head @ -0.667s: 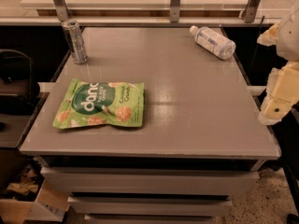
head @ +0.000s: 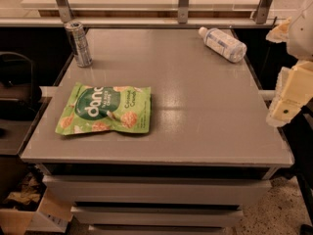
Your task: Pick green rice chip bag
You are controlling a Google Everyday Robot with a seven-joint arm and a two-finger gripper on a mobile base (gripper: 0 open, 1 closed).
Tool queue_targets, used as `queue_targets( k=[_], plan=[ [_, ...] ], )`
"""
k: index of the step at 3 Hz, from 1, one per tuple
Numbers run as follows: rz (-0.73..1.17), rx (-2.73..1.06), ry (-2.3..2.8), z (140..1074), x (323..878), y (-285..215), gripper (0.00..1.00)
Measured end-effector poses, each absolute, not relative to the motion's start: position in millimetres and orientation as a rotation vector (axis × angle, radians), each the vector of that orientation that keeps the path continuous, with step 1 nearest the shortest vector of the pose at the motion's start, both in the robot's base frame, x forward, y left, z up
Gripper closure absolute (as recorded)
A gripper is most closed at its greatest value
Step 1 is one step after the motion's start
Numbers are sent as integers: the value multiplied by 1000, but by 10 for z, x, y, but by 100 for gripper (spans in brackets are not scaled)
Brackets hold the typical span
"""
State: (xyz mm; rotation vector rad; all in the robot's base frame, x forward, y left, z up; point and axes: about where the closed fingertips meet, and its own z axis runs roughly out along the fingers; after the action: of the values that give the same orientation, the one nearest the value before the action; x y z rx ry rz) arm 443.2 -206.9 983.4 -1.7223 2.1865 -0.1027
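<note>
Three things rest on the grey table (head: pixel 205 106). The green rice chip bag (head: pixel 105 109) lies flat, face up, near the table's front left corner. A slim silver can (head: pixel 78 43) stands upright at the table's back left corner. A clear plastic bottle (head: pixel 223 44) lies on its side near the table's back right corner. The gripper (head: pixel 287 96), cream-coloured, hangs just off the table's right edge, well apart from the bag and touching none of the three. It is open.
</note>
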Motion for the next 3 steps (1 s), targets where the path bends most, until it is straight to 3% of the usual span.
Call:
queue_targets(
  k=[3],
  plan=[
    [-51, -2083, 1778, 9795, 4726, -530, 0]
  ],
)
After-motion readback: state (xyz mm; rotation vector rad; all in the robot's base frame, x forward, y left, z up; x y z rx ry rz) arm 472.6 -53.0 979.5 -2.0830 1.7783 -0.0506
